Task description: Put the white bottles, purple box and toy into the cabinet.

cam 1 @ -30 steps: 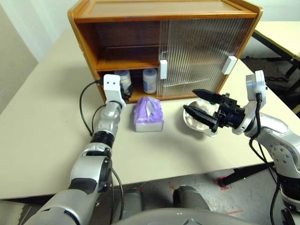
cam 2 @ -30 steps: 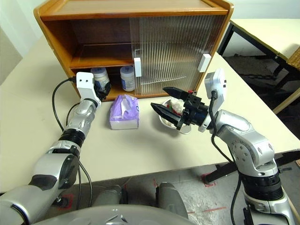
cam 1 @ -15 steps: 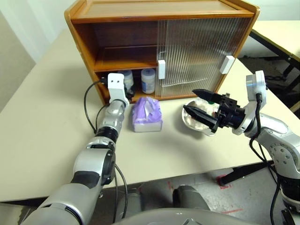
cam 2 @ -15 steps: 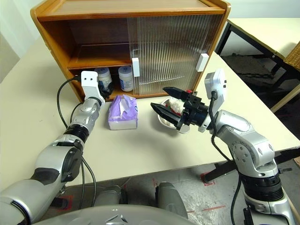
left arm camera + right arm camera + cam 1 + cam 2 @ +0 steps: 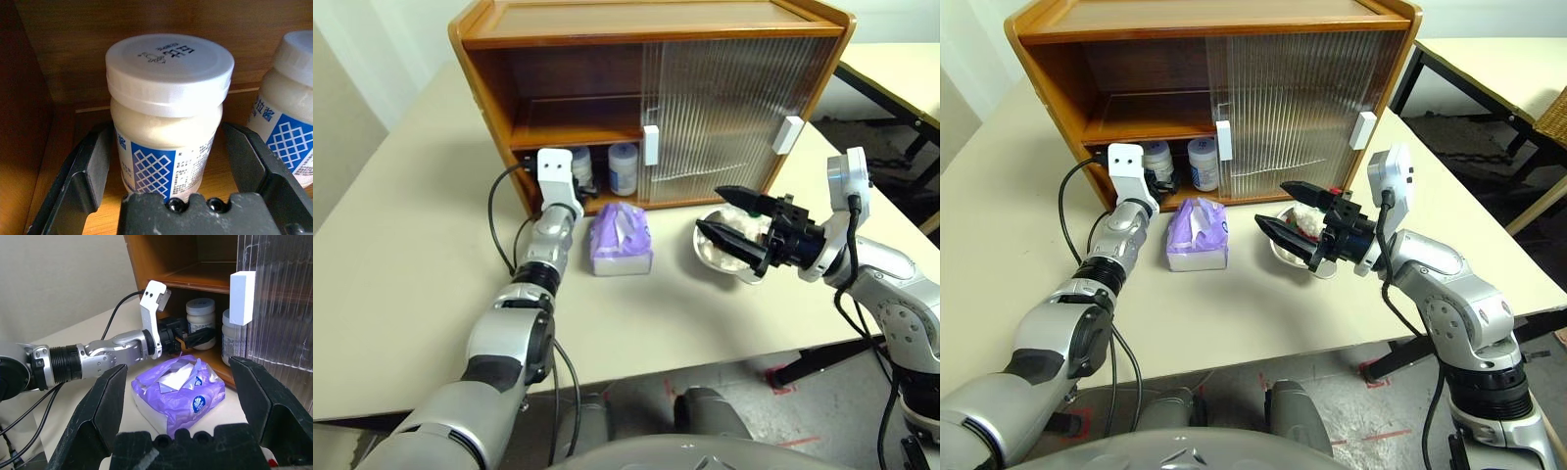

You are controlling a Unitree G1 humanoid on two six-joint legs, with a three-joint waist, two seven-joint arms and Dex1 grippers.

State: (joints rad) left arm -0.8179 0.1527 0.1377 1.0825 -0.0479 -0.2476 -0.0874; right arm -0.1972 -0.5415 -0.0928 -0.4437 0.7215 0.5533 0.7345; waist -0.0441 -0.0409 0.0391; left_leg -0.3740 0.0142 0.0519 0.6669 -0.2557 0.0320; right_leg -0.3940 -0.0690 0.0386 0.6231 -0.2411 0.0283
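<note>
The left gripper [image 5: 166,161] reaches into the lower compartment of the orange-brown wooden cabinet [image 5: 499,88], its two black fingers [image 5: 85,171] spread to either side of a squat white plastic jar with a screw lid and blue-patterned label [image 5: 168,112] — a gap shows between each finger and the jar, so nothing is gripped. The jar stands upright on the cabinet floor, with a second white jar of the same kind [image 5: 288,122] just beside it.

The right gripper [image 5: 1283,211] hovers above the table with its fingers wide apart and empty, in front of the cabinet's ribbed translucent sliding doors [image 5: 1302,98]. Beneath it sits a round white bowl [image 5: 1307,264] holding a fluffy white plush toy [image 5: 1307,217].

The lilac-purple soft tissue pack [image 5: 622,238] lies on the pale table [image 5: 401,264] just outside the cabinet's open side — between the two arms.
</note>
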